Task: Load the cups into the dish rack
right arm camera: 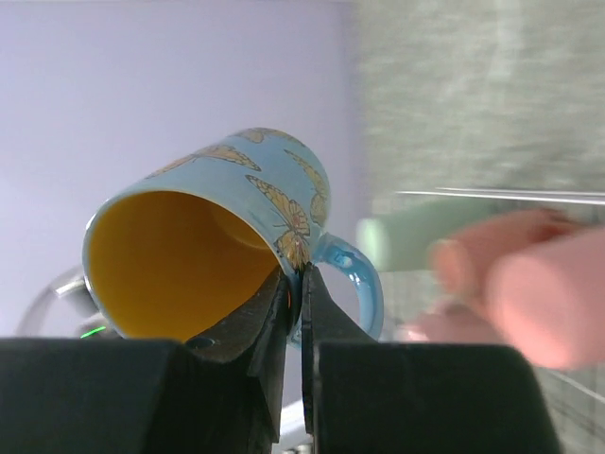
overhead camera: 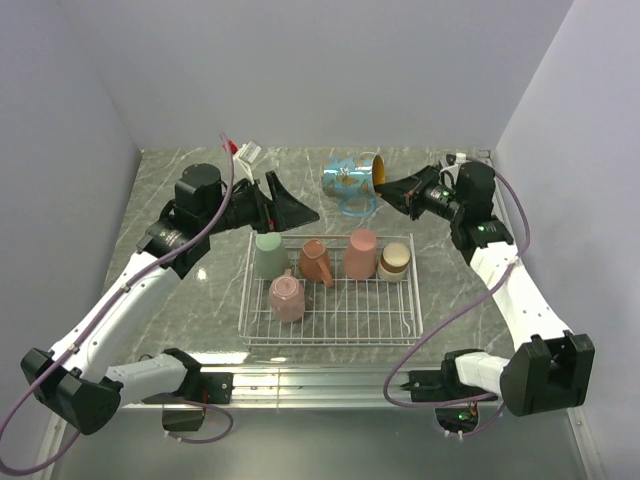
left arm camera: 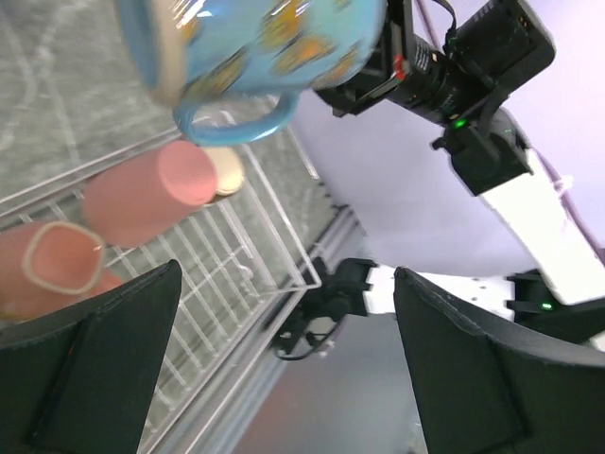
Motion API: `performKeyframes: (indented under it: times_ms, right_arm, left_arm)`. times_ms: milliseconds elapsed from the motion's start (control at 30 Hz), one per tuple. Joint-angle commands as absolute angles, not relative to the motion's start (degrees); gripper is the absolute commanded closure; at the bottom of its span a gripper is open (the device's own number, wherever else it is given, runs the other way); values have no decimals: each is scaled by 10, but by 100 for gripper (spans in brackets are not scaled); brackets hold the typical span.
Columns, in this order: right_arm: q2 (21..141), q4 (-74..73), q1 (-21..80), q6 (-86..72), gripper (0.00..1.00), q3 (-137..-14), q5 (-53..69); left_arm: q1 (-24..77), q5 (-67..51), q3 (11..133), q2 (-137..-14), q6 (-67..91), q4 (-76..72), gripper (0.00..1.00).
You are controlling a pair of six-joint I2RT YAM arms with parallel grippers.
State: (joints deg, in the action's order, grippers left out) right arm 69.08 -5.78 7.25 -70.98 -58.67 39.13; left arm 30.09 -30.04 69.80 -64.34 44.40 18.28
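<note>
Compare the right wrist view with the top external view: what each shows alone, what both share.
Right wrist only: the right hand pinching the rim of the blue mug, one finger inside, one outside. Top external only: the open left hand and the whole dish rack holding five cups. Both: the held mug and some of those cups.
</note>
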Motion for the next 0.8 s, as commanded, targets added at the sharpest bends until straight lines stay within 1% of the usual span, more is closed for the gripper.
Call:
performKeyframes:
  times_ms: [0, 133, 233, 333, 767]
  right_arm:
    - [632, 225, 70, -890, 100, -587, 455]
    - [635, 289, 75, -953, 100, -574, 460]
    - [642, 264, 80, -940, 100, -595, 468]
    - [642, 269, 83, -951, 100, -595, 468]
    - [657, 338, 162, -1029, 100, -584, 445]
  left_arm:
    - [288, -391, 674, -632, 499, 51, 1]
    - [287, -410, 669, -643, 507, 25, 1]
    - [286, -419, 660, -649, 524, -28, 1]
    - [287, -417, 670, -661, 526, -45, 0]
    - [287, -373, 705, -715, 496, -67, 1]
